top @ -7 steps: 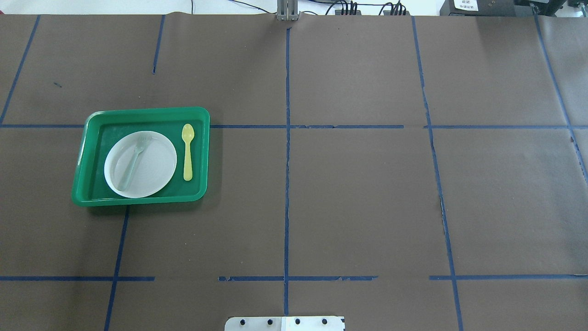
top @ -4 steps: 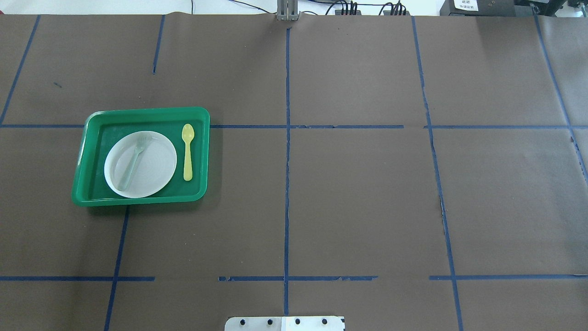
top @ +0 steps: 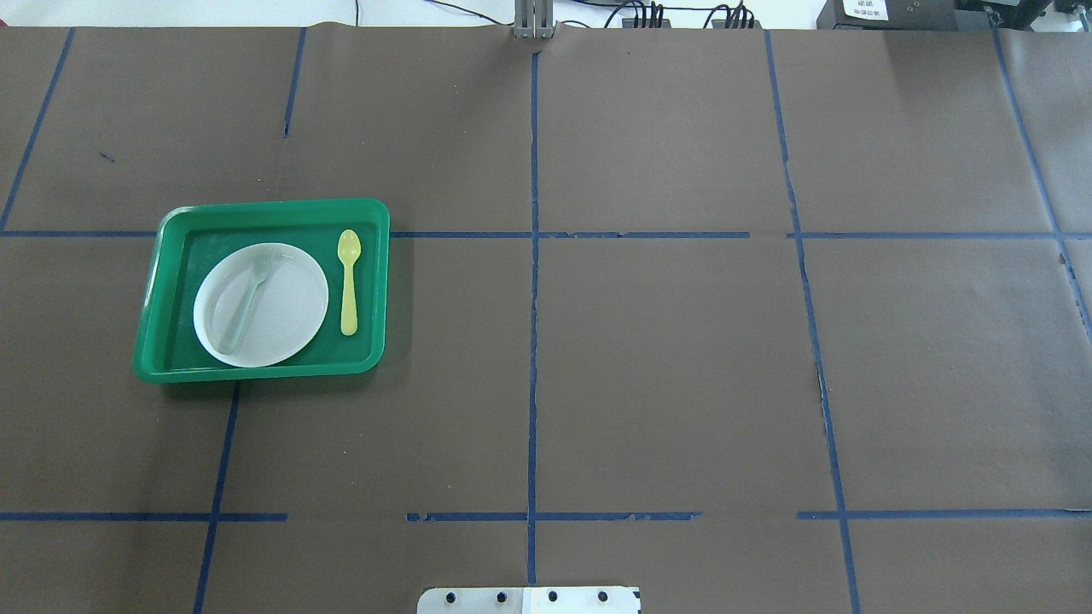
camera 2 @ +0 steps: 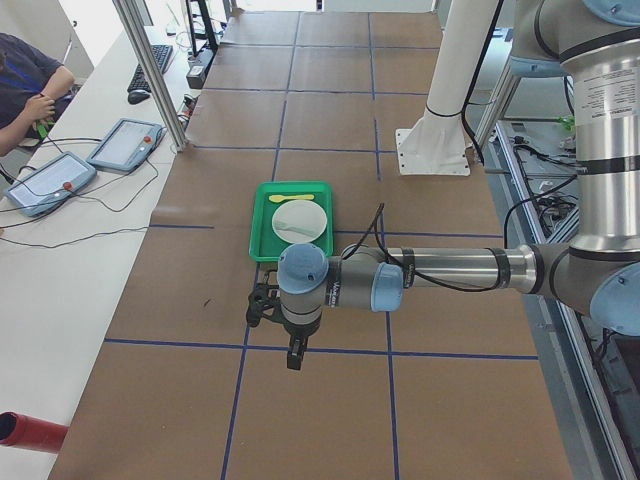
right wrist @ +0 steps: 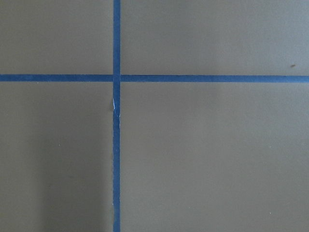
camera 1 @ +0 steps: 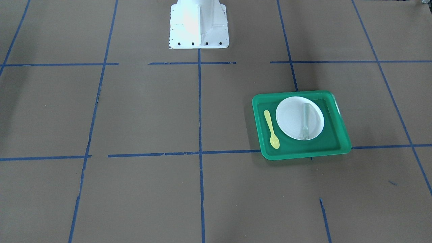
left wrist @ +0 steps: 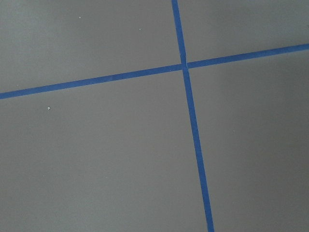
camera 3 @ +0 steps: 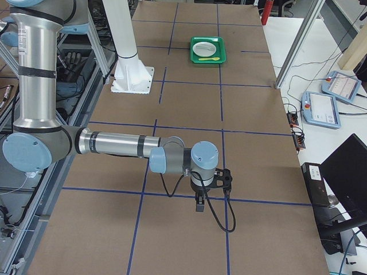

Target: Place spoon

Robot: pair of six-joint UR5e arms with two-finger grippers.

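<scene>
The yellow spoon [top: 349, 281] lies flat in the green tray [top: 273, 207], right of the white plate [top: 286, 320], bowl pointing away from the robot. It also shows in the front-facing view [camera 1: 271, 129]. A pale grey-green fork [top: 247, 300] lies on the plate. My left gripper [camera 2: 293, 355] shows only in the exterior left view, hanging over bare table well short of the tray. My right gripper [camera 3: 199, 203] shows only in the exterior right view, far from the tray [camera 3: 207, 50]. I cannot tell whether either is open or shut. Both wrist views show only table and tape.
Brown paper with blue tape lines [top: 533, 341] covers the table. The white robot base [camera 1: 198, 23] stands at the table's near middle edge. An operator [camera 2: 25, 85] sits at a side desk with tablets [camera 2: 125, 145].
</scene>
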